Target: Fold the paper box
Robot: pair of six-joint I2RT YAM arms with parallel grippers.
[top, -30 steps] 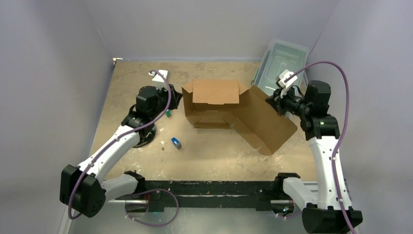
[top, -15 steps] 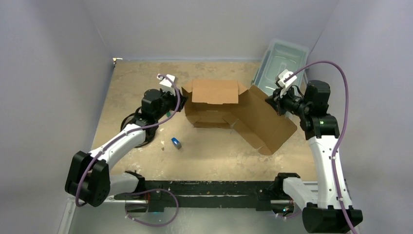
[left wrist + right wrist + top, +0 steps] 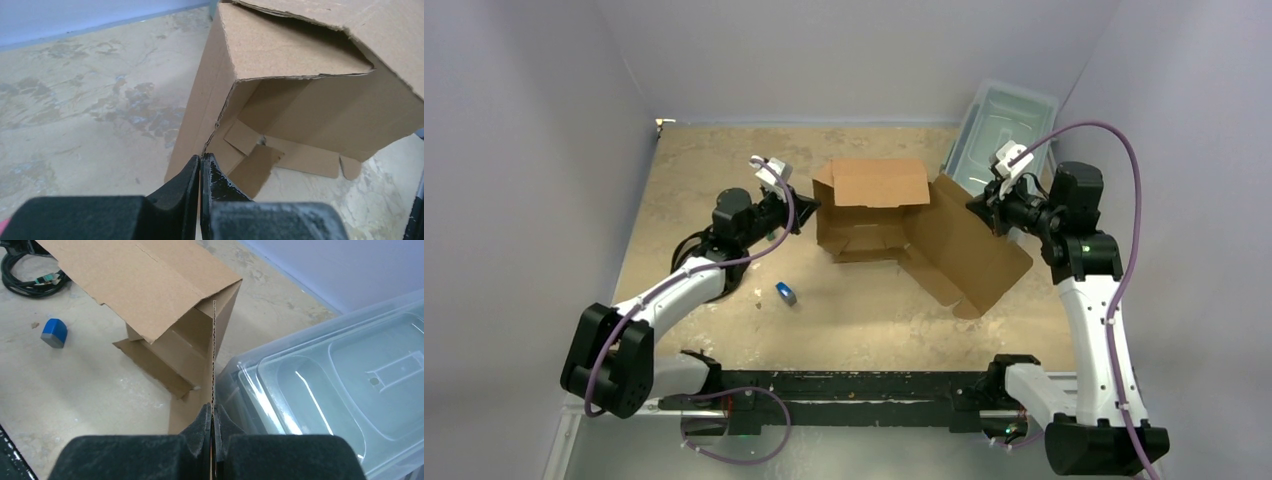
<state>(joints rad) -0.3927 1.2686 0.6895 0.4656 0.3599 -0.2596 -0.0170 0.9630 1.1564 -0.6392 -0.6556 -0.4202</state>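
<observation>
**Colours at the bench**

paper box [image 3: 874, 185]: plain brown, no print, corrugated ribbing along cut edges. Bench [image 3: 714, 170]: tan w/ grey mottled stains. Small block [image 3: 785, 293]: blue. Bin [image 3: 1009, 110]: clear, faint green tint. Left tool [image 3: 200, 162] & right tool [image 3: 212, 412]: black.

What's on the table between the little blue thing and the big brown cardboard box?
Nothing: only bare, stained tabletop separates the small blue block from the brown corrugated cardboard box. The top camera shows it, the right wrist camera too.
</observation>
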